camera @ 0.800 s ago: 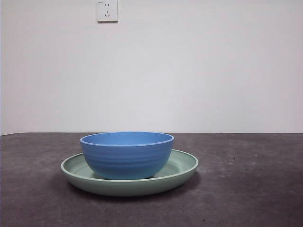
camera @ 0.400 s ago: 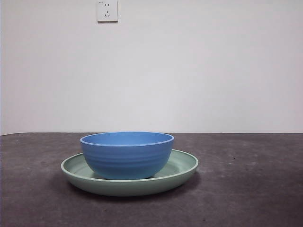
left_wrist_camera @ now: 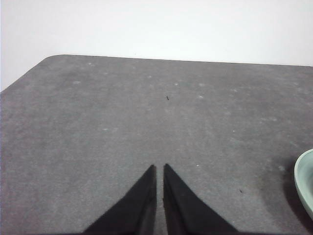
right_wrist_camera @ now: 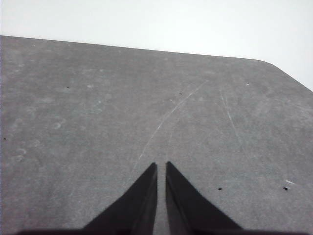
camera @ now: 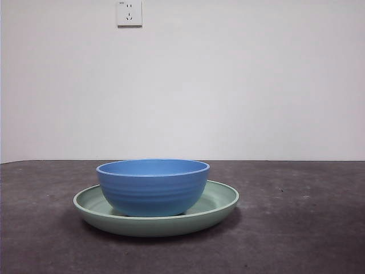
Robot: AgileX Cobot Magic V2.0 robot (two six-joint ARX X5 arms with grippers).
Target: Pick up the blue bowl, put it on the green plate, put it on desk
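Plain white wall, broken only by a wall socket (camera: 129, 12) with no legible lettering, backs a dark speckled bench (camera: 296, 228) where the blue bowl (camera: 153, 187) sits upright inside the green plate (camera: 219, 200), resting on the plate's floor a little off centre. Neither arm enters the front view. The left gripper (left_wrist_camera: 157, 169) hangs over bare bench with its fingers drawn together, nothing between them; a sliver of the plate's rim (left_wrist_camera: 304, 183) shows at the edge of the left wrist view, so the stack lies off to one side of that gripper rather than ahead of it. The right gripper (right_wrist_camera: 161, 166) also has its fingers closed on nothing, and its view shows only scratched bench. By that evidence the left arm appears nearer the bowl. No brand, label or writing can be read on either dish.
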